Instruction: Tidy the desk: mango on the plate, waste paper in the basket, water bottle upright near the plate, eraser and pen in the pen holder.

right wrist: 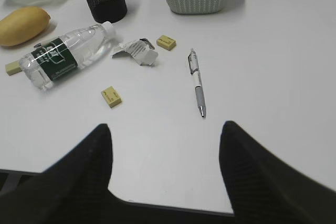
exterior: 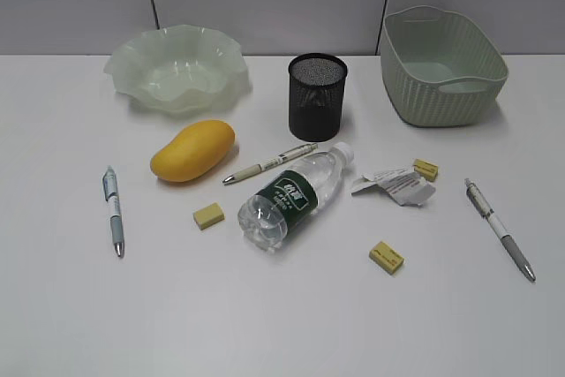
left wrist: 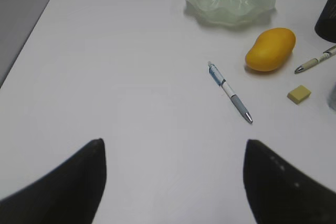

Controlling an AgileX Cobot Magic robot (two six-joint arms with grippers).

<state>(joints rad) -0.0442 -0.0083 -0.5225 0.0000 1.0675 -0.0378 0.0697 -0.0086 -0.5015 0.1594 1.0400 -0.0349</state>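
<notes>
**Desk untidied: both grippers clear, mango nearest the left arm**

Black jaws of the left gripper (left wrist: 173, 182) fill the bottom of the left wrist view, spread wide and holding nothing. The right gripper (right wrist: 165, 171) likewise stands spread and empty above the desk (exterior: 282, 324) edge.

Nothing has been placed. The mango (exterior: 192, 151) lies on the desk just in front of the plate (exterior: 177, 68), apart from it. Its long axis runs diagonally, the fatter end toward the near left and the narrower end toward the plate. From the left gripper it lies ahead and to the right, beyond a blue pen (left wrist: 230, 92); the left arm is judged the nearer one for it.

The bottle (exterior: 291, 196) lies on its side mid-desk, cap toward the holder (exterior: 317, 94). A white pen (exterior: 269, 163) lies between mango and bottle. The paper (exterior: 395, 184) lies right of the bottle, well in front of the basket (exterior: 441, 64). A grey pen (right wrist: 197, 82) lies ahead of the right gripper, nearly in line with it. Three erasers lie scattered: one (exterior: 208, 215) left of the bottle, one (exterior: 387, 256) at the near right, one (exterior: 425, 169) touching or just beside the paper.

A jaw closing across the mango's short axis is the likely requirement.
</notes>
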